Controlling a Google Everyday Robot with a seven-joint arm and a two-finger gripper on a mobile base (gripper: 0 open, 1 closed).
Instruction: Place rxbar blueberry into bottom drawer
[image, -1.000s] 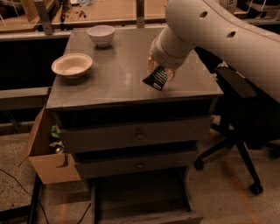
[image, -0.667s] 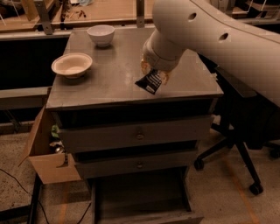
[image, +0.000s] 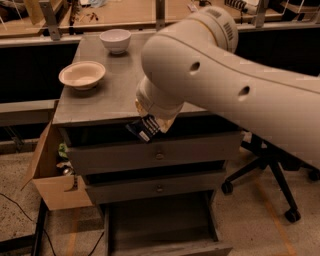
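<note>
One tool (image: 154, 122), mid-frame, is clamped on the rxbar blueberry (image: 142, 131), holding it just past the front edge of the counter (image: 115, 85). That leaves it clear, I judge, to descend into the open bottom drawer (image: 160, 222) at lower centre.

Cabinet (image: 115, 95): smooth matt grey. Bottom drawer (image: 160, 220), its lowest: grey panel, dull dark floor. Arm (image: 225, 85): smooth off-white plastic shell. Gripper (image: 155, 122), at cabinet's front edge, clasps rxbar blueberry (image: 142, 131): dark, faintly glossy wrapper. Cream bowl (image: 82, 75), white bowl (image: 115, 40) on cabinet: smooth. Box (image: 60, 192) left of cabinet: brown cardboard.
</note>
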